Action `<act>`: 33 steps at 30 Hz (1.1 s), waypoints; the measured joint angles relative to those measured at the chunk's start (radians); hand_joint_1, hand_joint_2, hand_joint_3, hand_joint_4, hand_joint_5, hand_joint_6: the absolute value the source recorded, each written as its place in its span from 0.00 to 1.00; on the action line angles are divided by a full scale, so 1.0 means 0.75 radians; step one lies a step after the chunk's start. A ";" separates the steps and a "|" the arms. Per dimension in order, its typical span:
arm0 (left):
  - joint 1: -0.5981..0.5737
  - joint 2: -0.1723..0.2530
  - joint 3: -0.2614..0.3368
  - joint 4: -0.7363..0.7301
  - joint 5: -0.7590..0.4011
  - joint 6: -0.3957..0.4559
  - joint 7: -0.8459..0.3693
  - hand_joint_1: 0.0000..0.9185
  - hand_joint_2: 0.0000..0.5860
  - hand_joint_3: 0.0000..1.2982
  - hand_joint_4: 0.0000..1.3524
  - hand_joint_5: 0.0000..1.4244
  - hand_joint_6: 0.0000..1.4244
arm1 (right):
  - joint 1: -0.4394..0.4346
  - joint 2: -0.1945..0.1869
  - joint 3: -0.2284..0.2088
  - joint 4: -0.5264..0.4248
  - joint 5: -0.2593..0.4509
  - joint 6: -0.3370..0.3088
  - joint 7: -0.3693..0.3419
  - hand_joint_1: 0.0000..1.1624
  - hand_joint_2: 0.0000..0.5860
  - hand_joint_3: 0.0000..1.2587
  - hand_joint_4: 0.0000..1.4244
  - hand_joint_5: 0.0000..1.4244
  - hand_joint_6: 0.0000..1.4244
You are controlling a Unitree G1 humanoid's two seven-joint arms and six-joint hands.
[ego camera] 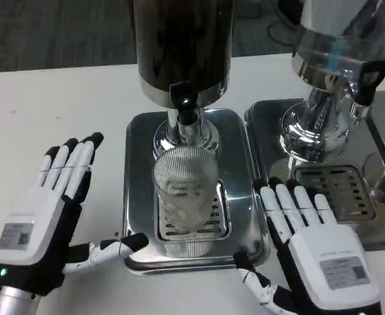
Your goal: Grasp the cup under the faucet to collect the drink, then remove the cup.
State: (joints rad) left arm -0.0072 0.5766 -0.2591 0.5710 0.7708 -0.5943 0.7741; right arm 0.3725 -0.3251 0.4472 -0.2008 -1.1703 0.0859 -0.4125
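A clear ribbed cup (185,189) stands upright on the drip grate (220,211) of a steel tray (134,190), directly below the black faucet (184,98) of a dark drink dispenser (182,46). My left hand (44,216) is held open above the table to the left of the tray, its thumb reaching toward the tray's front left corner. On the other side, my right hand (310,246) is open at the tray's front right edge, fingers pointing away from me. Neither hand touches the cup.
A second dispenser (340,46) with a chrome base (313,134) and black tap (366,79) stands on its own steel tray (333,190) at the right. White table (54,105) spreads to the left.
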 measured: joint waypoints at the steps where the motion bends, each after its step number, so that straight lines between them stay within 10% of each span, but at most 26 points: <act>1: 0.003 0.009 -0.002 0.001 0.002 -0.002 -0.009 0.00 0.06 0.00 0.00 0.00 0.00 | -0.005 0.000 0.000 0.005 0.001 0.000 0.002 0.08 0.62 0.00 0.00 0.00 0.00; 8: 0.009 0.020 0.023 0.000 -0.076 -0.179 -0.028 0.00 0.11 0.00 0.00 0.00 0.00 | -0.026 0.000 0.000 0.036 0.032 -0.031 -0.002 0.09 0.62 0.00 0.00 0.00 0.00; 17: -0.060 0.041 0.123 -0.012 -0.693 -0.546 -0.527 0.00 0.12 0.00 0.00 0.04 0.03 | -0.026 0.004 -0.002 0.044 0.048 -0.030 -0.002 0.10 0.64 0.00 0.00 0.00 0.00; 25: -0.115 -0.003 0.088 -0.223 -1.358 -0.503 -1.240 0.00 0.12 0.00 0.00 0.11 0.11 | -0.037 0.014 0.001 0.050 0.055 -0.029 0.001 0.10 0.64 0.00 0.00 0.00 0.00; 33: -0.160 -0.086 0.144 -0.289 -1.378 -0.385 -1.492 0.00 0.12 0.00 0.00 0.10 0.08 | -0.038 0.023 0.008 0.055 0.064 -0.029 0.005 0.10 0.64 0.00 0.00 0.00 0.01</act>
State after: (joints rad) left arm -0.1275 0.5119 -0.1511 0.3539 -0.2630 -0.8832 -0.3450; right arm 0.3438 -0.3078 0.4529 -0.1597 -1.1226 0.0641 -0.4085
